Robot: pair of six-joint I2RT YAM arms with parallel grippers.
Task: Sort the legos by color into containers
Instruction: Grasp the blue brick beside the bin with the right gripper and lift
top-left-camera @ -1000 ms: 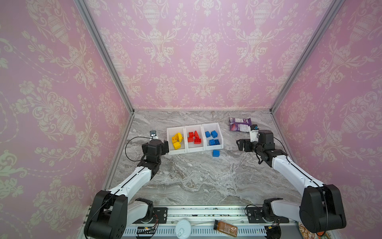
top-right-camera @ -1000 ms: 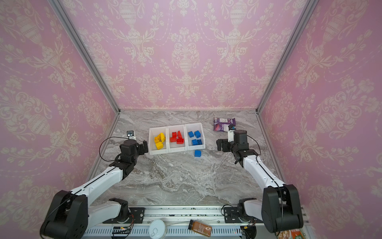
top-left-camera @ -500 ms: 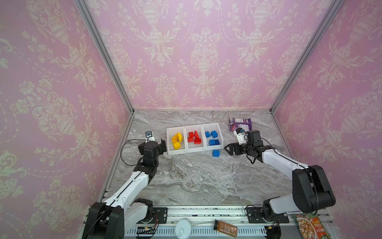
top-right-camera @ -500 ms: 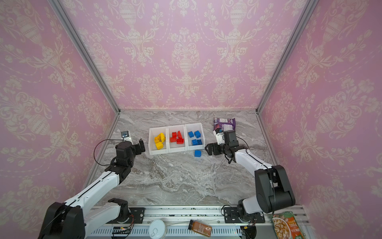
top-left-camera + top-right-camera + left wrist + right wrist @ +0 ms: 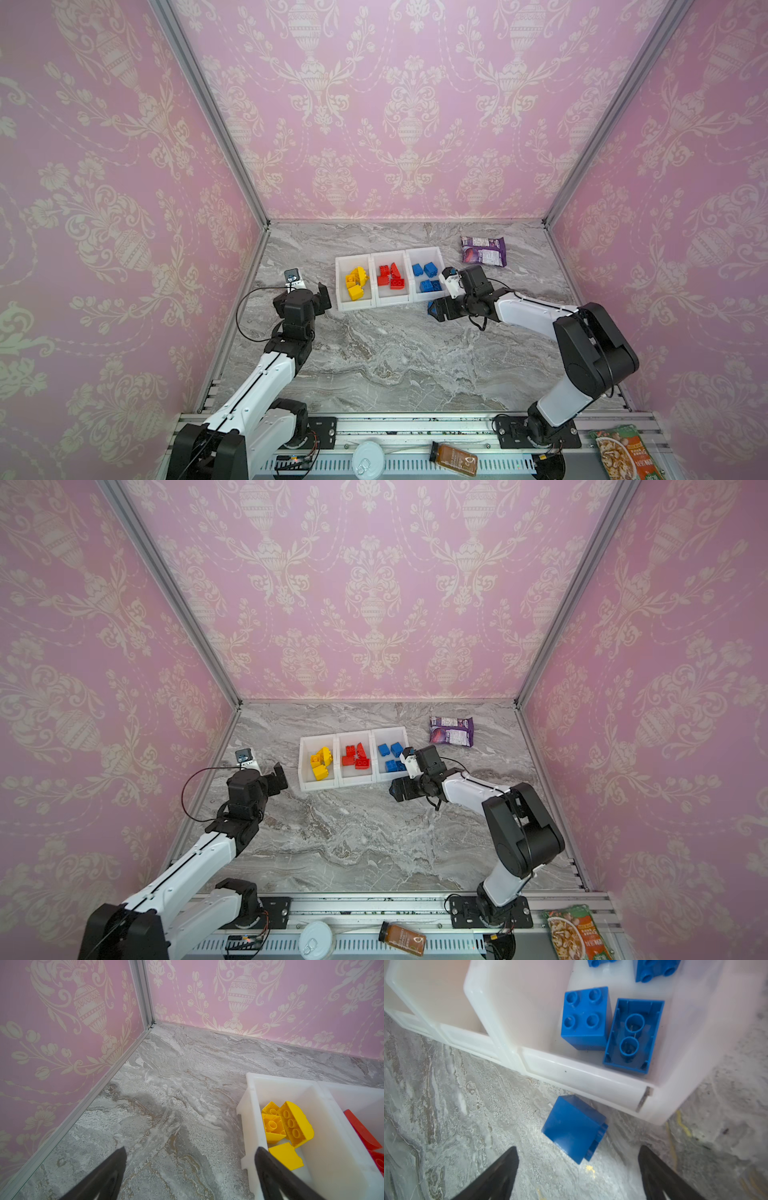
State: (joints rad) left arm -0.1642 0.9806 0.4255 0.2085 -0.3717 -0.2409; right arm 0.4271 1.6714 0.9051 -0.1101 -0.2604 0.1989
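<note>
Table (image 5: 395, 365): grey marble, pink walls on three sides.

Left arm (image 5: 262, 382) runs up along the left edge. Right arm (image 5: 532, 313) comes in from the near right corner and reaches toward the middle, low over the table.

Containers (image 5: 395, 302): three white bins joined in a row parallel to the far edge. They sit in the far half, about midway between the left and right edges.

Left end effector (image 5: 190, 1151): jaws wide apart, nothing in them, at the left end of the row. In the left wrist view one finger overlaps the yellow bin's near corner; can't tell if it touches.

Right end effector (image 5: 577, 1151): jaws wide apart, nothing gripped, down at the table just in front of the right-hand bin.

Purple snack packet (image 5: 484, 250): flat near the far right corner, apart from the bins.

In the bins: yellow bricks (image 5: 356, 282) left, red bricks (image 5: 390, 277) middle, blue bricks (image 5: 426, 276) right, four of them.

Loose blue brick (image 5: 573, 1128): on the table, tipped on its side, just outside the right-hand bin's front wall. It sits just ahead of the right fingertips, roughly centred on the gap, with neither finger touching. In both top views the end effector mostly hides it.
</note>
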